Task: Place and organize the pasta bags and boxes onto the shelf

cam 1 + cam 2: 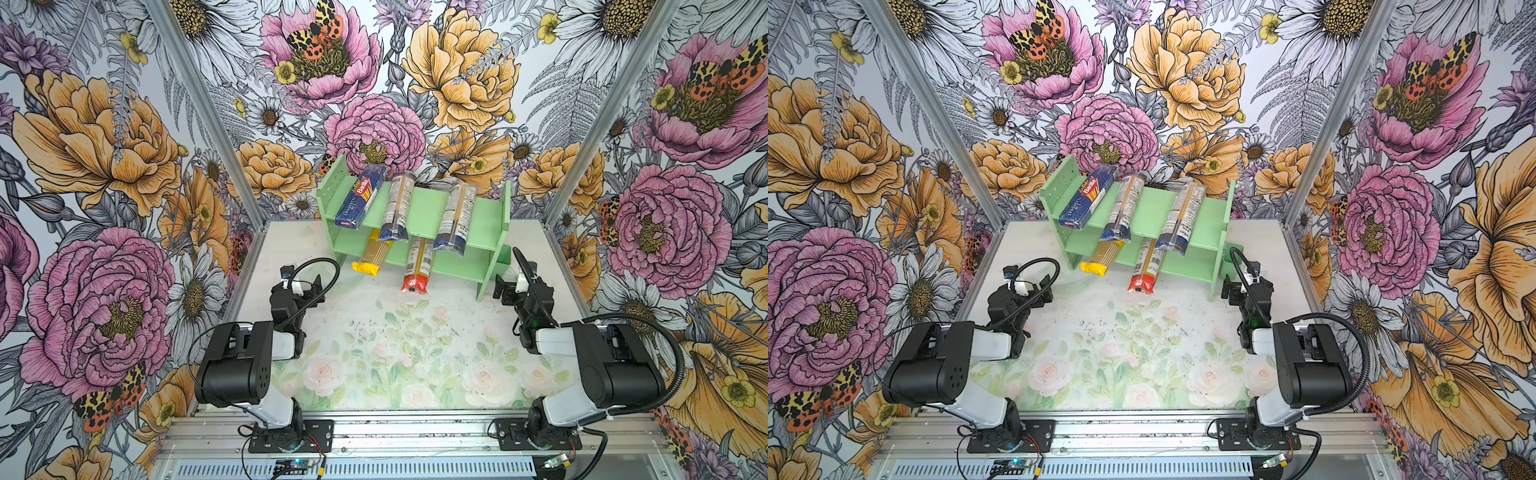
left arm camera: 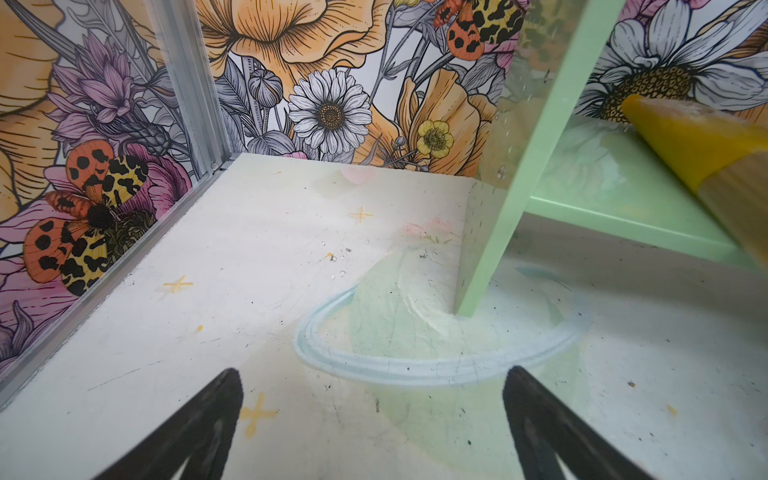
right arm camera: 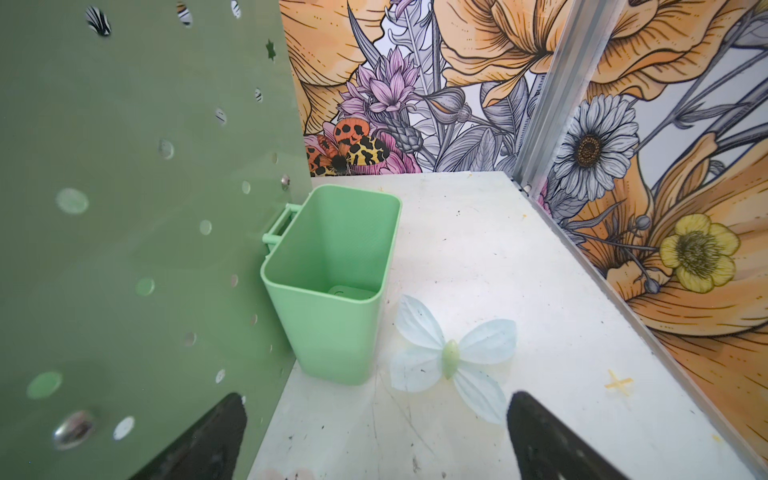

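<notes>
The mint-green shelf (image 1: 424, 210) (image 1: 1148, 205) stands at the back of the table. On its upper tier the dark blue Barilla box (image 1: 357, 199) (image 1: 1086, 199) and two clear navy-ended bags (image 1: 397, 208) (image 1: 455, 218) lie front to back, overhanging the front edge. From the lower tier a yellow bag (image 1: 372, 257) (image 2: 685, 141) and a red-ended clear bag (image 1: 417, 266) (image 1: 1144, 268) stick out forward. My left gripper (image 1: 302, 277) (image 2: 372, 386) is open and empty, left of the shelf. Beside the shelf's right panel, my right gripper (image 1: 509, 286) (image 3: 376, 411) is open and empty too.
A small green bin (image 3: 332, 282) (image 1: 503, 259) hangs on the shelf's peg-holed right panel (image 3: 124, 208). Floral walls with metal corner posts (image 1: 199, 104) close in the table on three sides. The table mat (image 1: 395, 345) is printed with flowers.
</notes>
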